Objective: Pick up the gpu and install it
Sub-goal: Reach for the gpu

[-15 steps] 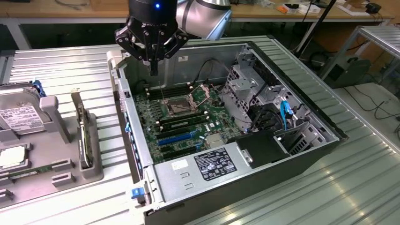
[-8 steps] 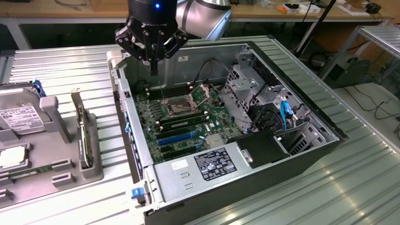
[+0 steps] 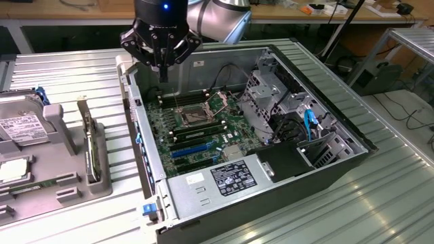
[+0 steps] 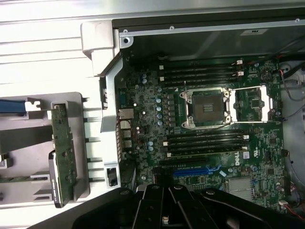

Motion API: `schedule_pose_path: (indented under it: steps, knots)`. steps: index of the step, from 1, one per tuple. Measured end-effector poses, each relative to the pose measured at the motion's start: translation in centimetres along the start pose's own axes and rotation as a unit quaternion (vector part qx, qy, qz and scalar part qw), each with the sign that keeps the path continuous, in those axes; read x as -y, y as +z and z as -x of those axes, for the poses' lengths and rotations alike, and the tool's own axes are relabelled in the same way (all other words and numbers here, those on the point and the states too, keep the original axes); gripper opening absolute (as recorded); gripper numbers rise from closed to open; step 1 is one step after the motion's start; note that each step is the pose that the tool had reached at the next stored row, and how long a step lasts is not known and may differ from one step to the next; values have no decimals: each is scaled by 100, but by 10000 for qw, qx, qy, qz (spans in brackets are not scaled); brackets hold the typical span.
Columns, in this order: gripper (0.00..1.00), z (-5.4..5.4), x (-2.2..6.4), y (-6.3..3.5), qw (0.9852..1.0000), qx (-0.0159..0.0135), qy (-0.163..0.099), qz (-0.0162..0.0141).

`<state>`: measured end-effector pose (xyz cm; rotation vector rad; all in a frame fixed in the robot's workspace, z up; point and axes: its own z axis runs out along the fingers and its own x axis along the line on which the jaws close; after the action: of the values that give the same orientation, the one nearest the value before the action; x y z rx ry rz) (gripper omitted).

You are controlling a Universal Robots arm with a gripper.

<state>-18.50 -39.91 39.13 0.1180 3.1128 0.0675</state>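
Note:
The gpu [image 3: 91, 157] stands on edge in a slot of the grey holder [image 3: 68, 190], at the exterior view's left beside the open computer case [image 3: 144, 147]. Its green circuit board side [image 4: 62, 143] faces the wrist camera. My gripper [image 3: 162, 76] hangs over the far corner of the case, above the motherboard [image 3: 196, 127], well away from the gpu. Its fingers [image 4: 164, 210] are shut together and hold nothing. A blue expansion slot [image 4: 195, 171] lies free on the motherboard [image 4: 152, 119] just below the fingers.
A silver hard drive with a white label [image 3: 20, 124] sits in the holder at the exterior view's far left. Inside the case are the CPU socket [image 3: 193, 118], a metal drive cage [image 3: 271, 96], a blue cable [image 3: 310, 122] and the power supply [image 3: 224, 178].

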Motion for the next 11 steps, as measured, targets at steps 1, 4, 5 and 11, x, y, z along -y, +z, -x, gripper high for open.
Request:
schedule_pose_path:
  steps: [1, 4, 5, 11]
  knots:
    - [11, -16, 1, 0, 10000, 0, 0, 0]
    - [11, -41, 3, 0, 10000, 0, 0, 0]
    - [11, -57, 4, -1, 10000, 0, 0, 0]
    - [11, -95, 7, -2, 10000, 0, 0, 0]
